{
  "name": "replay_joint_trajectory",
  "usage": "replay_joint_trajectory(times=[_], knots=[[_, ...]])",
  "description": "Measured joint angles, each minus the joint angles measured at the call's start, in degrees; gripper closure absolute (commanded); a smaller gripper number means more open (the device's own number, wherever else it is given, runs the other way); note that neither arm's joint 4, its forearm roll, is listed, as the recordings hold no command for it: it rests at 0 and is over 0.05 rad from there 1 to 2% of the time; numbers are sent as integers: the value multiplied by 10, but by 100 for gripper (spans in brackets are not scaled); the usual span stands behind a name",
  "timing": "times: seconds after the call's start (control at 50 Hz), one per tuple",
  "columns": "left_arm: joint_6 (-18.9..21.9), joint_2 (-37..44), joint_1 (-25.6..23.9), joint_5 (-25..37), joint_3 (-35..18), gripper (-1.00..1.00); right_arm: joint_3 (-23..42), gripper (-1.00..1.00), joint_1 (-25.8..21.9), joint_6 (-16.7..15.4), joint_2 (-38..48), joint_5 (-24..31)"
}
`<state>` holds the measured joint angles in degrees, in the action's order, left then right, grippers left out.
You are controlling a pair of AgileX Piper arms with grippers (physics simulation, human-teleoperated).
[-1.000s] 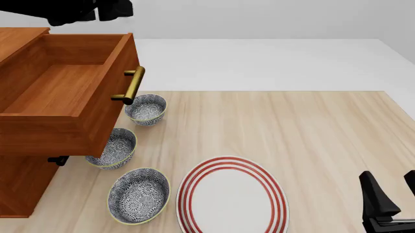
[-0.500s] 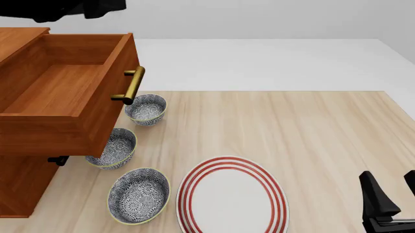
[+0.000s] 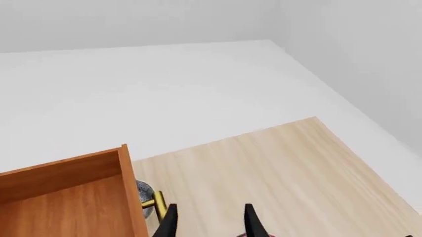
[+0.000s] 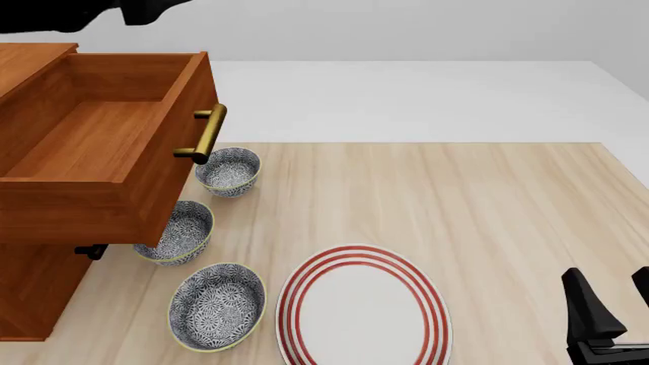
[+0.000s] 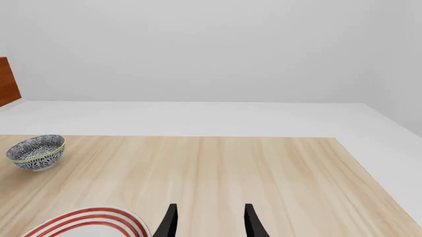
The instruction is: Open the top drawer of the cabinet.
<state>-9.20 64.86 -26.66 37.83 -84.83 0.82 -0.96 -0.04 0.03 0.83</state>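
Three bowls (image 4: 228,170), one plate (image 4: 365,312); drawer (image 4: 102,152) pulled out, empty, below parted left gripper (image 3: 209,222); right gripper (image 5: 209,222) parted.

Three patterned bowls and a red-ringed plate on a pale wooden table.

The plate (image 4: 363,308), white with red rings round its rim, lies on the table (image 4: 487,213) at the near edge. Just to the left of the plate sits the nearest bowl (image 4: 217,306), blue-and-white patterned with a yellowish rim. A second bowl (image 4: 182,230) stands farther back and left of the plate, partly hidden under wood. The third bowl (image 4: 229,171) is farthest from the plate, toward the table's back edge. Beyond the table lies a plain white floor (image 4: 406,99).
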Motion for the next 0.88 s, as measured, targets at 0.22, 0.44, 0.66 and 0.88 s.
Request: replay_joint_trajectory(times=[0.22, 0.44, 0.66, 0.88], knots=[[-1, -22, -6, -19, 17, -100, 0, -100, 0, 0, 0, 0], [1, -39, -9, -27, 33, -100, 0, -100, 0, 0, 0, 0], [2, -55, -10, -27, 45, -100, 0, -100, 0, 0, 0, 0], [3, -64, -12, -28, 54, -100, 0, -100, 0, 0, 0, 0]])
